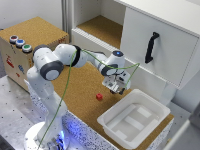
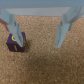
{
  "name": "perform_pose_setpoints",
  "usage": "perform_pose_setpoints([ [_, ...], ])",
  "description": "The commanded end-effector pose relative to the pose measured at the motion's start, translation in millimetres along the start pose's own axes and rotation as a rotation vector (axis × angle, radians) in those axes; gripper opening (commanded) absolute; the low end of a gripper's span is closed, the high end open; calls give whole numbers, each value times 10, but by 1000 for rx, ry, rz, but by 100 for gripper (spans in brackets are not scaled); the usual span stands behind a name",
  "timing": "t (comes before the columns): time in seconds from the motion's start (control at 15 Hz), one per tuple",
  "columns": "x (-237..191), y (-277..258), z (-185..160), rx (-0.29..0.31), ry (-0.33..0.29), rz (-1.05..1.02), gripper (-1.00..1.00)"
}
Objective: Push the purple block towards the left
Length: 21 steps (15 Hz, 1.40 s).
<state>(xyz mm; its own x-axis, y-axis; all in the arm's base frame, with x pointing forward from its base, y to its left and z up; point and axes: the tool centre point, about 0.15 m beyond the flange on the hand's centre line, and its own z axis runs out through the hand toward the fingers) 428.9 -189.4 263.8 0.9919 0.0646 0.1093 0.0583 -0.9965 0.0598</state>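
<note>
In the wrist view the purple block (image 2: 15, 43) is a small dark cube with a yellow mark, lying on the cork surface. My gripper (image 2: 39, 42) is open and wide, and the block sits right at one fingertip (image 2: 17, 36), not between the two. The other finger (image 2: 64, 27) stands well apart from it. In the exterior view the gripper (image 1: 118, 89) hangs low over the cork tabletop (image 1: 75, 95), and the purple block is hidden under the hand there.
A small red block (image 1: 99, 96) lies on the cork toward the exterior view's left of the gripper. A white tray (image 1: 114, 114) sits at the front right. A white cabinet with a black handle (image 1: 151, 47) stands behind. A cork box with buttons (image 1: 20, 42) stands at the left.
</note>
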Motion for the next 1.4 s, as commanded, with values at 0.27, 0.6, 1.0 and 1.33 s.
perform_pose_setpoints([
  [0.27, 202, -24, 570, 45, 43, 11, -100],
  [0.6, 305, -80, 623, 71, 44, 13, -100],
  [1.0, 497, -162, 642, 80, 44, 0, -100],
  [1.33, 605, -356, 631, 95, 30, -8, -100],
])
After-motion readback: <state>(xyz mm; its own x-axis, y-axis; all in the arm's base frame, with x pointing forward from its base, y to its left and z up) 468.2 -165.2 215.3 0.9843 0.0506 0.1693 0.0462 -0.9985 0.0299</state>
